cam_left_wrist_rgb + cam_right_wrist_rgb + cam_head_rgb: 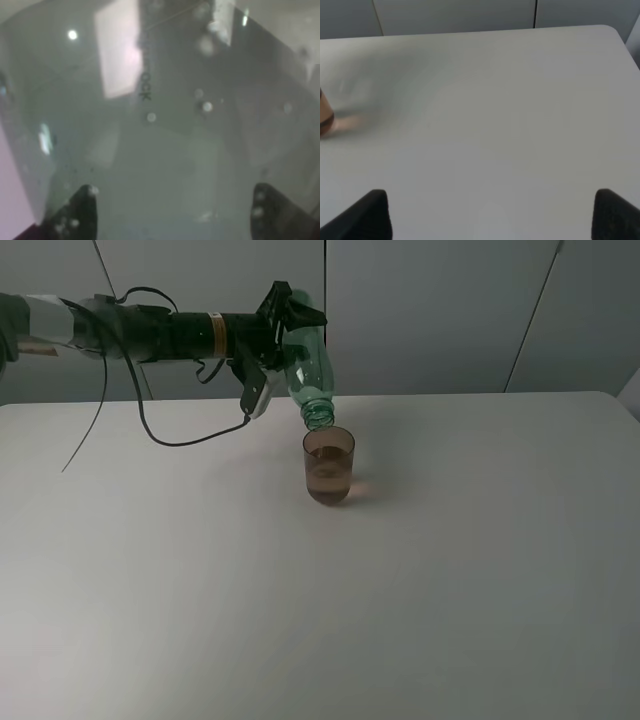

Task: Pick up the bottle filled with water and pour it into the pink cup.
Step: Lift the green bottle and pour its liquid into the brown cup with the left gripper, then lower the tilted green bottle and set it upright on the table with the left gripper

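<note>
The green bottle [308, 370] is tipped neck-down, its open mouth just above the rim of the pink cup [329, 466]. The cup stands upright on the white table [450, 570] and holds water in its lower half. My left gripper [285, 335] is shut on the bottle's body, high above the table. In the left wrist view the bottle's translucent wall [165, 125] fills the picture between the two fingertips [80, 212]. My right gripper [490, 215] is open and empty over the table; the cup's edge [325, 117] shows at the border of its view.
A black cable [190, 440] hangs from the left arm down to the table's back left. Grey wall panels [440, 310] stand behind the table's far edge.
</note>
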Robot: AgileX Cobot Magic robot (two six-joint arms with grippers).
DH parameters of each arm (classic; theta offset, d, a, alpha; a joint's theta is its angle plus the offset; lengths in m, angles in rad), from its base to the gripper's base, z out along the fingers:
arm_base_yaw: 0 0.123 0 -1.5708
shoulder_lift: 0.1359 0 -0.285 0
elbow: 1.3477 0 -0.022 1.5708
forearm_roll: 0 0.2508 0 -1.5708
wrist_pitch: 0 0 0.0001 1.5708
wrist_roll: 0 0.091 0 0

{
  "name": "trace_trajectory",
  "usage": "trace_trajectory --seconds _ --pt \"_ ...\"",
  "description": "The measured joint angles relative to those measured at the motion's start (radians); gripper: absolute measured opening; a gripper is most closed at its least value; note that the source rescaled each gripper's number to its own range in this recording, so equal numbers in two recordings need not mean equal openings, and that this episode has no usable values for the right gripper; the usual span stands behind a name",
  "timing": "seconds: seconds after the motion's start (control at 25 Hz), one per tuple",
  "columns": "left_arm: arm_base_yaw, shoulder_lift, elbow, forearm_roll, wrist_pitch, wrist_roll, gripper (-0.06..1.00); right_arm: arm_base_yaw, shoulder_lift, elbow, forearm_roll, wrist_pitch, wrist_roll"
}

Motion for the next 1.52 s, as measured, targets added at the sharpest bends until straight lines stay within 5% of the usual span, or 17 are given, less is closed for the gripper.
trace_trajectory --seconds 0.28,0.64,1.08,1.52 --pt "0.000 0.000 0.000 -0.020 0.003 -0.047 0.01 0.000 0.000 0.000 0.000 0.000 0.000" --pt "0.009 -0.024 0.092 -0.155 -0.005 -0.315 0.01 0.000 0.000 0.000 0.000 0.000 0.000" --pt "0.078 -0.120 0.343 -0.478 0.037 -0.943 0.01 0.000 0.000 0.000 0.000 0.000 0.000" --pt "0.087 -0.300 0.821 -0.926 0.006 -1.031 0.01 0.000 0.000 0.000 0.000 0.000 0.000"
